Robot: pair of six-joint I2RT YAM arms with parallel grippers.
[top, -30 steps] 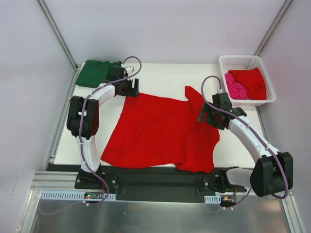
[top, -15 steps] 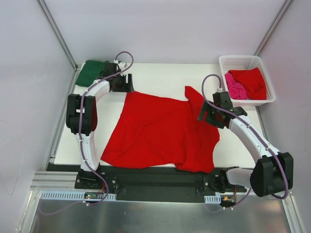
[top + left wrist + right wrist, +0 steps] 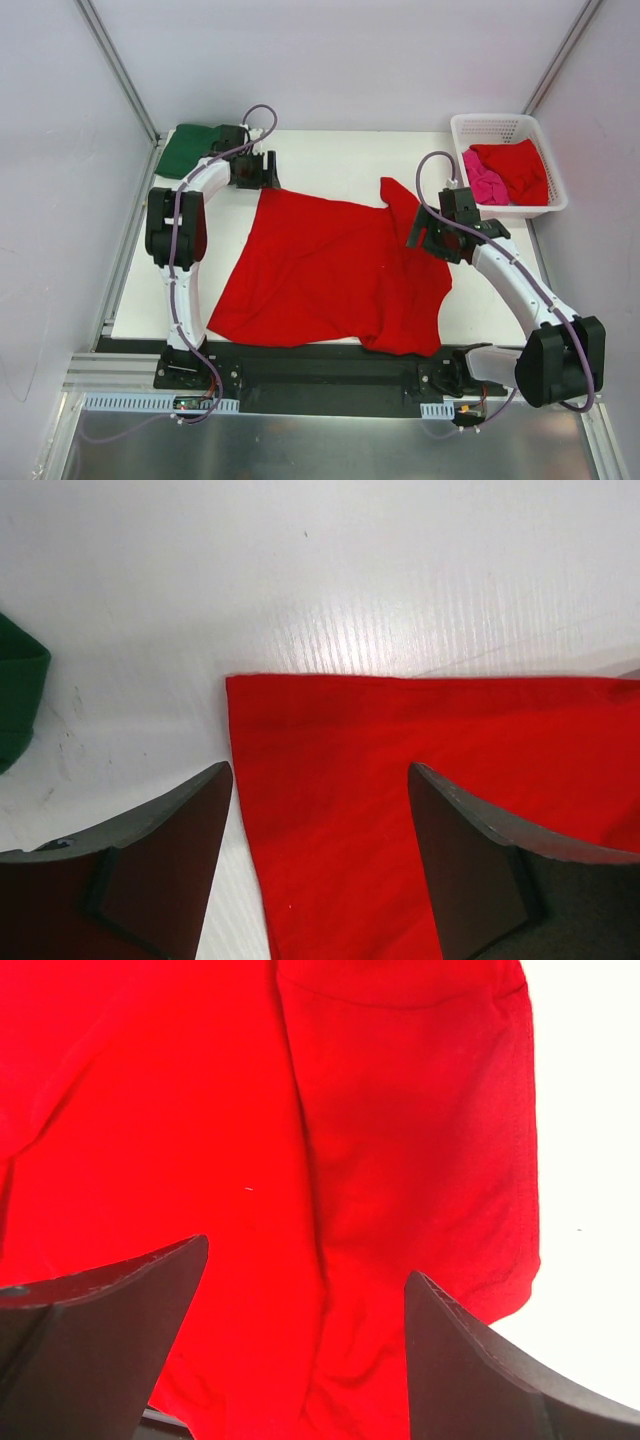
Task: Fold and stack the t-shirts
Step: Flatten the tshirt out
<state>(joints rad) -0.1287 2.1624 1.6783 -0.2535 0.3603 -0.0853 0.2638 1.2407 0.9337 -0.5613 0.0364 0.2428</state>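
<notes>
Here the left gripper (image 3: 320, 780) has its jaws wide apart, straddling the far-left corner of the red tee (image 3: 330, 270), which lies spread on the table (image 3: 340, 150). It holds nothing, and whether its fingers touch the cloth cannot be told. The right gripper (image 3: 305, 1260) is likewise wide open over the tee's right edge, holding nothing. The green tee (image 3: 195, 148) sits folded at the table's far-left corner. A second red tee (image 3: 520, 168) and a pink tee (image 3: 483, 182) lie in the basket (image 3: 500, 122).
</notes>
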